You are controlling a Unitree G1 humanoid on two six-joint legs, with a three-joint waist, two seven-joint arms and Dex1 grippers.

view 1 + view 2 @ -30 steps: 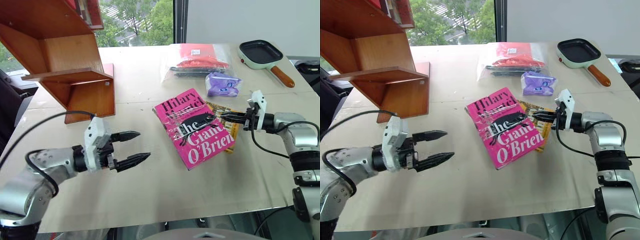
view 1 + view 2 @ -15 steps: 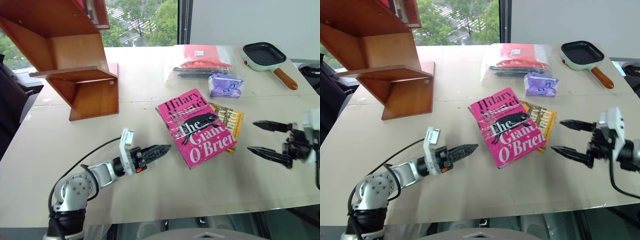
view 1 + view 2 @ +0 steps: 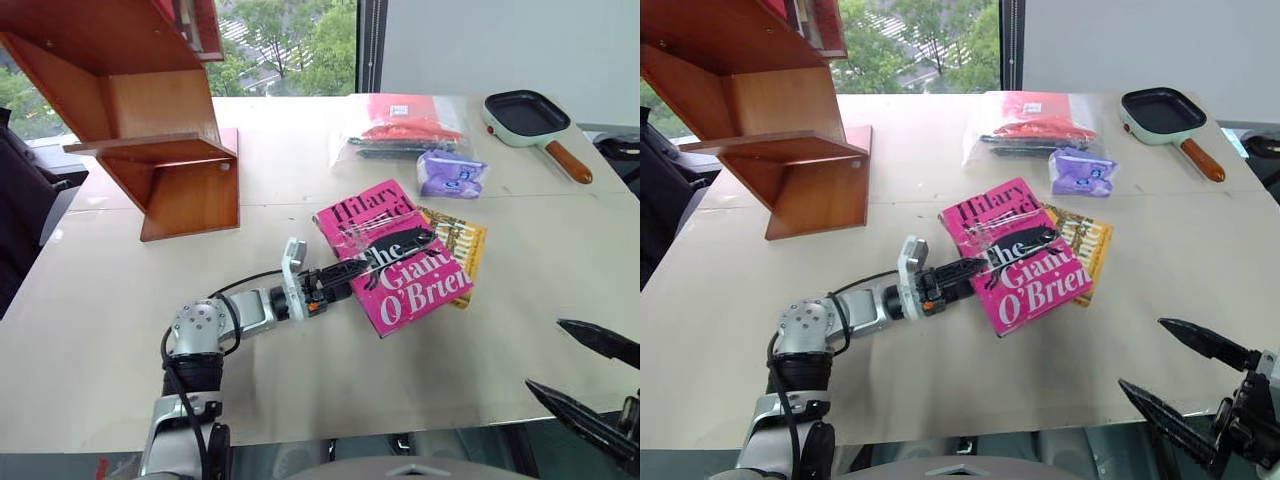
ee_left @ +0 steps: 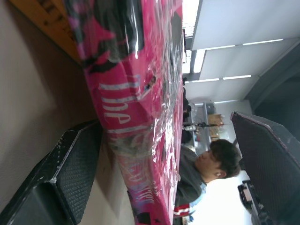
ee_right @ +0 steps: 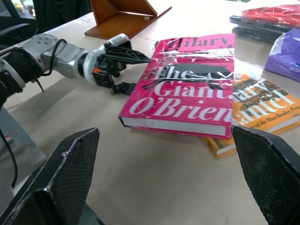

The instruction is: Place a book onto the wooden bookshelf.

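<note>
Since the earlier frames, the left gripper has been carried right to the pink book's left edge, while the right gripper has been drawn back to the near right corner, its jaws spread and empty.

In the left wrist view, the open jaws are seen straddling the book's spine edge, one finger under it, not yet closed.

In the right wrist view, the book is seen lying partly on a yellow book.

The grasp is judged in hand; closing and then lifting toward the wooden bookshelf, far left, are called for next.

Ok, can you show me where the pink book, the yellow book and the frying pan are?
pink book [image 3: 400,258], left eye view, middle of its cover.
yellow book [image 3: 462,243], left eye view, the part poking out from under the pink one.
frying pan [image 3: 524,109], left eye view, its dark inside.
</note>
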